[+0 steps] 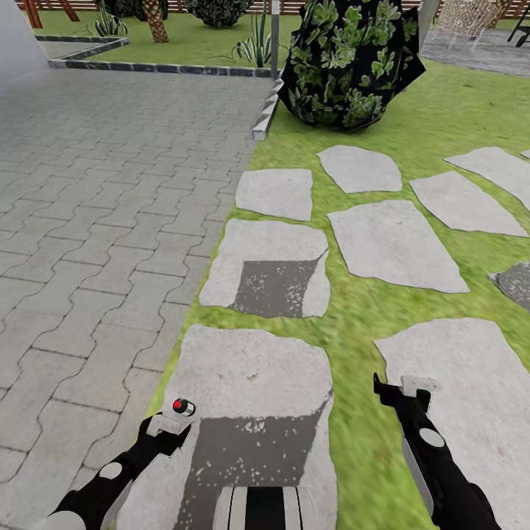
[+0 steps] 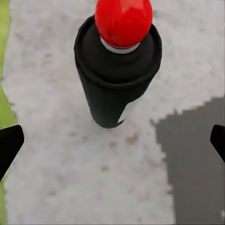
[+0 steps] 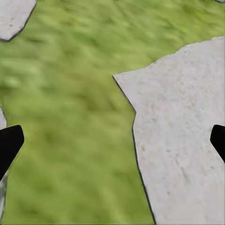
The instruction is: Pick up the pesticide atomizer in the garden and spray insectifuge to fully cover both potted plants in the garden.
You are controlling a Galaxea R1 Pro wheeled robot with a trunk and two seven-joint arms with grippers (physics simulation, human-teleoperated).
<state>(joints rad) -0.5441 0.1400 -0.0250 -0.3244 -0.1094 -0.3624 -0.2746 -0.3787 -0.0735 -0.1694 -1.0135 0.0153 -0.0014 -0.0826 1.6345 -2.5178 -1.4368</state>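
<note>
Looking down from the head view, the left gripper [image 1: 168, 425] is low on the left, over a big grey stepping stone [image 1: 250, 375]. The pesticide atomizer [image 1: 183, 407], w/ its red top, sits right at the tips of that gripper. I can't tell from here if the gripper has hold of it. The right gripper [image 1: 401, 390] is low on the right, over grass [image 1: 353, 434] between two stones, w/ nothing in it. More stepping stones lie farther off on the lawn. A grey brick path [image 1: 96, 221] fills the left side. A big dark bush w/ green leaves [image 1: 346, 62] stands far off, near the middle. A brown fence [image 1: 243, 6] runs along the far edge.

Left wrist view: the atomizer [image 2: 115, 70] is very close. It is a black bottle w/ a red top and a bit of white on its side. It stands over the grey stone [image 2: 70, 178]. The two black fingertips [image 2: 9, 145] are wide apart at the edges of the pic, and neither one touches the bottle here.

Right wrist view: the black fingertips [image 3: 9, 145] are wide apart too, w/ nothing between them. Below is grass [image 3: 70, 117] and part of a grey stone [image 3: 183, 140].
</note>
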